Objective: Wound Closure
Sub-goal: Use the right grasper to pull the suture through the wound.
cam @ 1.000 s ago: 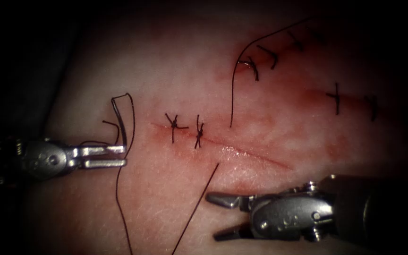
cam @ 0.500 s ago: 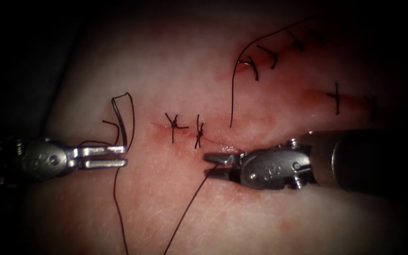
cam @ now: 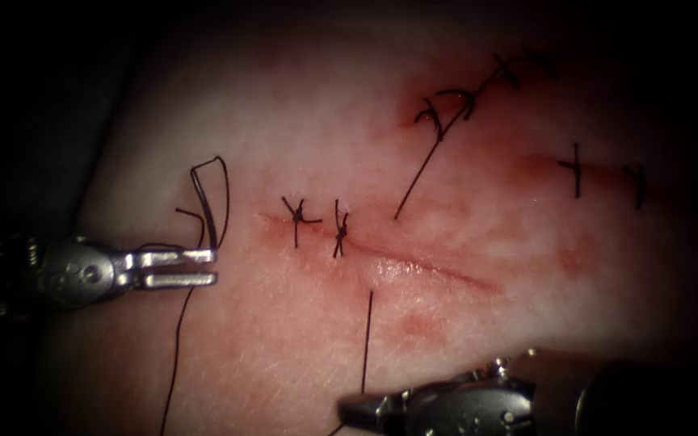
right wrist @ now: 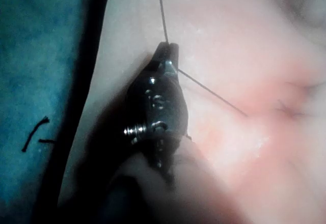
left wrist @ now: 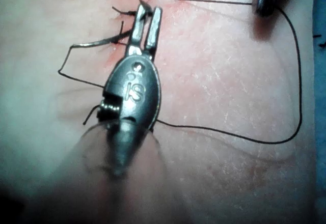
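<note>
Left of the cut (cam: 414, 262) on the tissue (cam: 300, 105), seen from the endoscope, the left gripper (cam: 213, 267) holds the needle (cam: 208, 202) at one end between nearly closed jaws; its curve stands upward, free of the tissue. The right gripper (cam: 353, 412), below the cut, is clamped on the thread (cam: 367, 339), which runs straight up to the wound.

Beside the left wrist, the needle (left wrist: 97, 43) juts sideways from the left gripper (left wrist: 146, 14).

Along the right wrist, the right gripper (right wrist: 168, 48) pinches the thread (right wrist: 211, 91), slanting off to the tissue.

right end effector (right wrist: 167, 48) | closed on thread (right wrist: 211, 92) | over tissue (right wrist: 244, 40)
</note>
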Action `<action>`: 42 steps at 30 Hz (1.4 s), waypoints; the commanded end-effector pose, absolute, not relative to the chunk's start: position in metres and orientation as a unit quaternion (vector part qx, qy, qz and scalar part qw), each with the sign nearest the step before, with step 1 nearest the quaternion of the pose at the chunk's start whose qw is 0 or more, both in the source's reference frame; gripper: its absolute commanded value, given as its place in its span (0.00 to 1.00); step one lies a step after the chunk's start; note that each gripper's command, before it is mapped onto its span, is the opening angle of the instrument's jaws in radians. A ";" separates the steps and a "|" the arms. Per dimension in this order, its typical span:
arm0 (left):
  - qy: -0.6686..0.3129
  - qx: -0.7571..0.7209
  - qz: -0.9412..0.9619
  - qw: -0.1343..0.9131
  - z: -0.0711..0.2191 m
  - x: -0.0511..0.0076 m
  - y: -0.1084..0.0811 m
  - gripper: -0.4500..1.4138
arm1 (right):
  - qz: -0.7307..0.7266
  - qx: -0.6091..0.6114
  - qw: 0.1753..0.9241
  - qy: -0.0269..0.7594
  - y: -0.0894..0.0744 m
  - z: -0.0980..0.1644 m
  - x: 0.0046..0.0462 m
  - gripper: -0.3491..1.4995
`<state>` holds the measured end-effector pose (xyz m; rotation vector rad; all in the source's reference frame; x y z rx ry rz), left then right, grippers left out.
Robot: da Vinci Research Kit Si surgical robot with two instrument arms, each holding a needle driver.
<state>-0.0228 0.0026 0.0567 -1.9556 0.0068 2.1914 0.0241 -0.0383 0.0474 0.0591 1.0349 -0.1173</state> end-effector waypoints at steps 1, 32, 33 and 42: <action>0.002 -0.663 0.742 0.102 0.057 -0.0234 0.002 0.00 | -0.055 0.039 0.861 0.504 -0.042 0.046 0.0260 0.00; 0.001 -0.661 0.744 0.101 0.058 -0.0234 0.002 0.00 | -0.044 -0.030 0.841 0.538 -0.025 0.057 0.0227 0.92; 0.001 -0.661 0.744 0.101 0.058 -0.0234 0.002 0.00 | -0.044 -0.031 0.841 0.538 -0.025 0.057 0.0227 0.90; 0.001 -0.661 0.744 0.101 0.058 -0.0235 0.002 0.00 | -0.063 0.011 0.867 0.494 -0.027 0.055 0.0220 0.00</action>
